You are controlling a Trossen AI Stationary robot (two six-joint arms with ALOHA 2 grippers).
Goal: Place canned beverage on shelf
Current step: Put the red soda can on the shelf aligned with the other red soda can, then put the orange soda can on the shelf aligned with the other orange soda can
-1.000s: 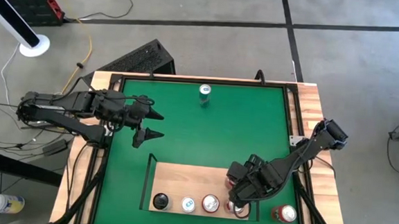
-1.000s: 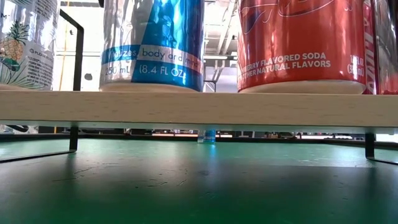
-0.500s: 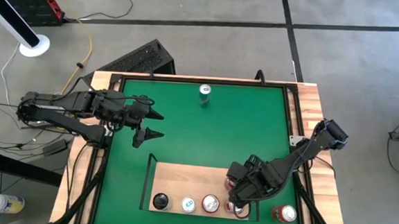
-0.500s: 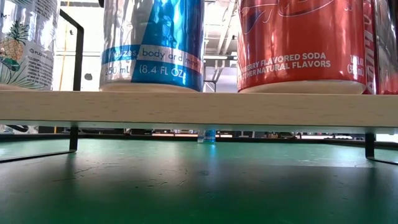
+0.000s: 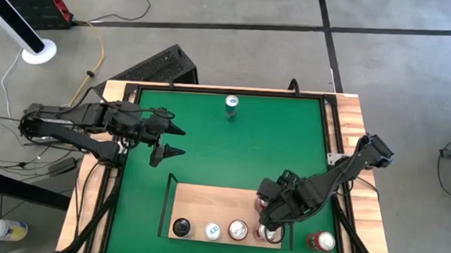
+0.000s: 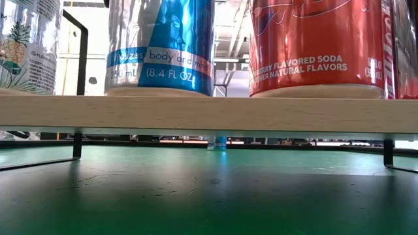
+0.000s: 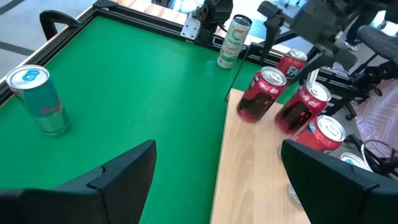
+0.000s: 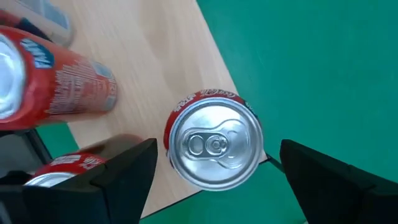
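The pale-wood shelf [image 5: 213,200] stands at the near side of the green mat, carrying a row of cans along its near edge. The rightmost one, a red can [image 8: 214,144], stands upright on its base at the shelf's near right corner [image 5: 266,234]. My right gripper [image 8: 216,149] hangs above another red can at the shelf's far right corner, pointing down and open, with one finger on either side of the can and clear of it; it also shows in the high view [image 5: 270,223]. My left gripper [image 5: 179,141] waits open and empty over the mat's left side.
A teal can [image 5: 231,105] stands on the mat near the far edge. Another red can [image 5: 322,241] stands off the shelf at the near right. The shelf also holds a black-topped can [image 5: 181,228], a blue can [image 5: 213,231] and a red can [image 5: 238,230].
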